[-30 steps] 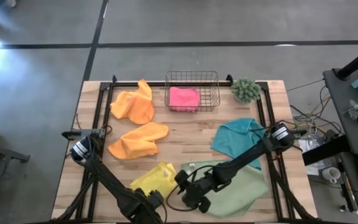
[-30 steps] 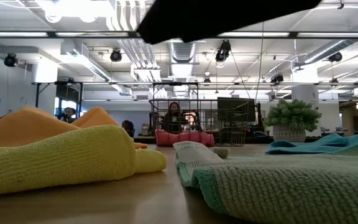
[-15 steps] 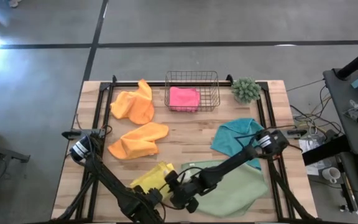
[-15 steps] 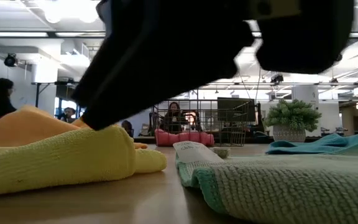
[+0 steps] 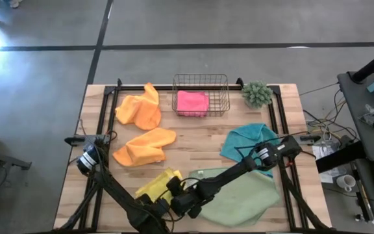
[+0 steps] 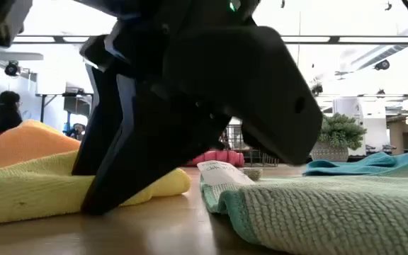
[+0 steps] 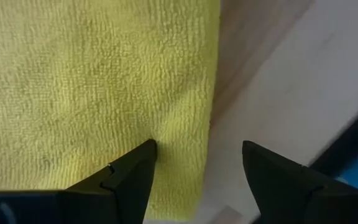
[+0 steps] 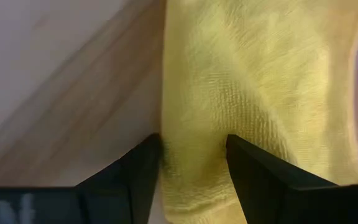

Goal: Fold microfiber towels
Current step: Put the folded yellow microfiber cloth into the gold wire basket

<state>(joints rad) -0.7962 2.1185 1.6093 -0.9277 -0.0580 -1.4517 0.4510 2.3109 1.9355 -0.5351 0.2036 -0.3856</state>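
A crumpled yellow towel (image 5: pixel 156 184) lies near the table's front edge, left of centre. My left gripper (image 7: pixel 196 152) points down, open, over the towel's near edge (image 7: pixel 207 124); one finger is above the cloth and one above bare wood. My right gripper (image 8: pixel 191 146) comes in slanting from the right, open. Its fingers stand on either side of a raised ridge at the towel's edge (image 8: pixel 194 124). In the low view its dark finger (image 6: pixel 119 163) reaches down in front of the towel (image 6: pixel 34 191). A light green towel (image 5: pixel 242 195) lies beside it on the right. My left gripper: I cannot tell whether its fingertips touch the yellow towel. My right gripper: its fingers come slanting down from the right, astride the ridge of cloth, and one fingertip (image 6: pixel 91 205) is down at the tabletop by the towel. I cannot tell whether they touch the cloth.
Two orange towels (image 5: pixel 140 109) (image 5: pixel 145 146) lie at the left. A teal towel (image 5: pixel 245 144) lies at the right. A pink towel (image 5: pixel 192 103) sits in the wire basket (image 5: pixel 201 79) at the far edge, next to a small green plant (image 5: pixel 257 93). The light green towel's white tag (image 6: pixel 222 171) points toward the yellow one.
My right gripper has gone toward the table's left edge and down, from over the light green towel to the yellow towel, tipping more steeply. My left gripper has sunk toward the yellow towel. Both have stayed open, and the towels have not moved.
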